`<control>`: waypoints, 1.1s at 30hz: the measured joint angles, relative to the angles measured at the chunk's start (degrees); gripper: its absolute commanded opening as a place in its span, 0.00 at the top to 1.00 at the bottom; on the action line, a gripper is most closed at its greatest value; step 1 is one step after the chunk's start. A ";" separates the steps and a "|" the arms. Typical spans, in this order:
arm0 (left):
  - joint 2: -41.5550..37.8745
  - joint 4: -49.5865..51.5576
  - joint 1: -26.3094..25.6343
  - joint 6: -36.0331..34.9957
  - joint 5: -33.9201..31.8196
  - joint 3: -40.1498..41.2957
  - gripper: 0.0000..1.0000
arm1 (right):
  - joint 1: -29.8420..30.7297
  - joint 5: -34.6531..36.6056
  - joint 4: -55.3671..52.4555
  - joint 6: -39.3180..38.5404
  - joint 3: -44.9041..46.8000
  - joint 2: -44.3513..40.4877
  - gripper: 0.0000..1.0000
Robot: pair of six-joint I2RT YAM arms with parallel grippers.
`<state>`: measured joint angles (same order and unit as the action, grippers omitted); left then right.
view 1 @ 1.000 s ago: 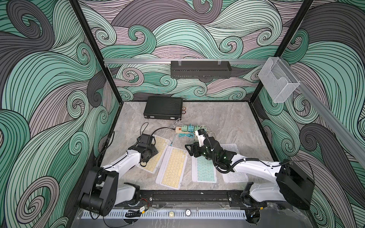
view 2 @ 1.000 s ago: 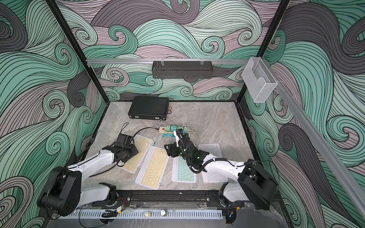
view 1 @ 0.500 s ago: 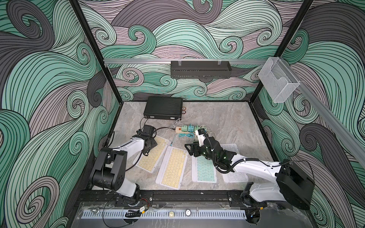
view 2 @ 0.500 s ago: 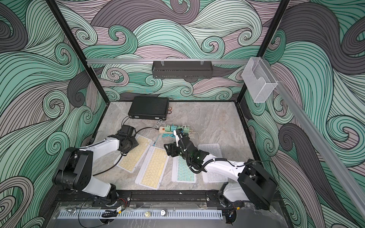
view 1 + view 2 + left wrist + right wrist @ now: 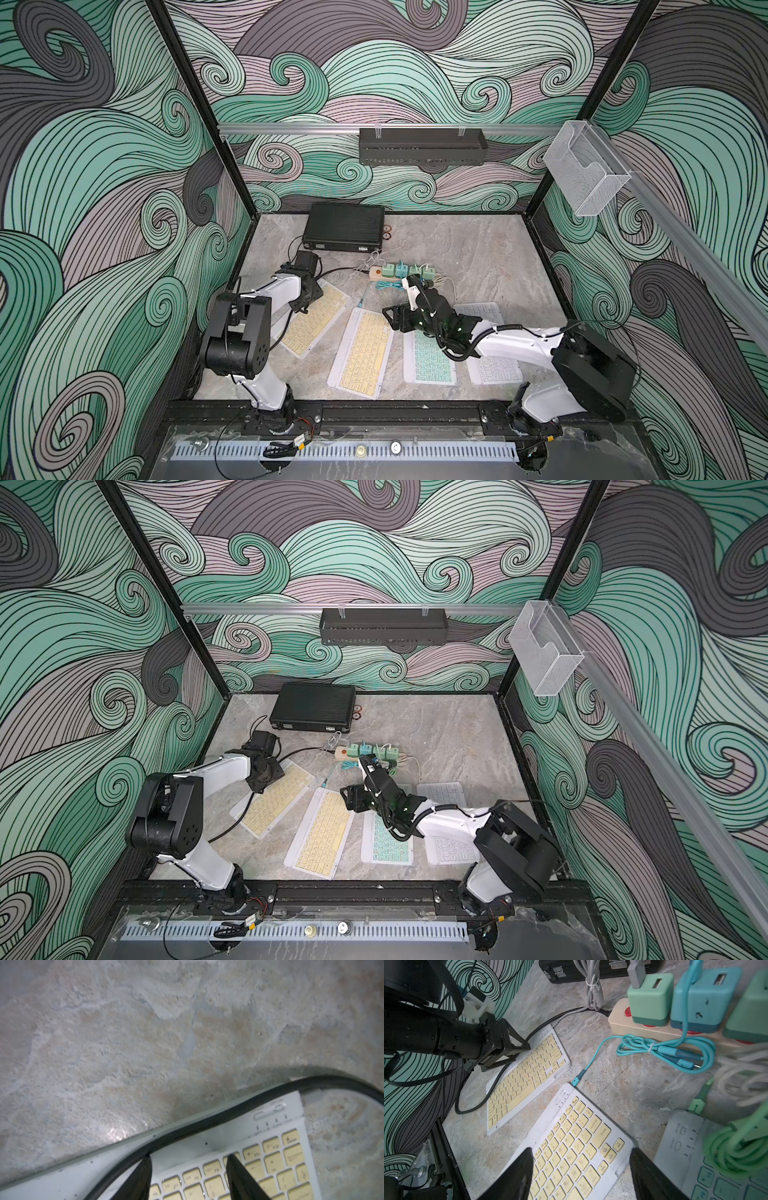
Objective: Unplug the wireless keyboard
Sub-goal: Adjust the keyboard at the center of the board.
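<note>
"Where's the left pincer [image 5: 188,1159] now?"

"Over the far end of the left yellow keyboard [image 5: 314,322], fingers apart, nothing between them. A black cable [image 5: 322,1081] lies along that keyboard's far edge, and one finger [image 5: 141,1178] is right against it."

"And the right one?"

"The right pincer [image 5: 581,1153] is spread too, and empty. It hangs above the far end of the second yellow keyboard [image 5: 571,1136]. That keyboard lies slanted near the middle of the desk [image 5: 478,257], with a teal cable [image 5: 593,1057] plugged into its far corner. From the pincer the plug sits at about ten o'clock, close but apart."

"Where does the teal cable go?"

"Toward one o'clock, to the power strip [image 5: 618,1022] with the chargers, which lies at about twelve o'clock from that keyboard."
</note>
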<state>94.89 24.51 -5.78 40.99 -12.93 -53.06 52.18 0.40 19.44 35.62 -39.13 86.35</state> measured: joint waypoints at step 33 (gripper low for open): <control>-32.30 4.57 2.12 -7.45 11.13 10.03 0.37 | 1.86 4.15 -7.34 6.73 -36.44 33.81 0.32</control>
<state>62.59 29.08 -3.66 33.54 -1.80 -43.03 54.04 4.56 12.10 42.35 -75.57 120.16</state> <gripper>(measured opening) 0.616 0.679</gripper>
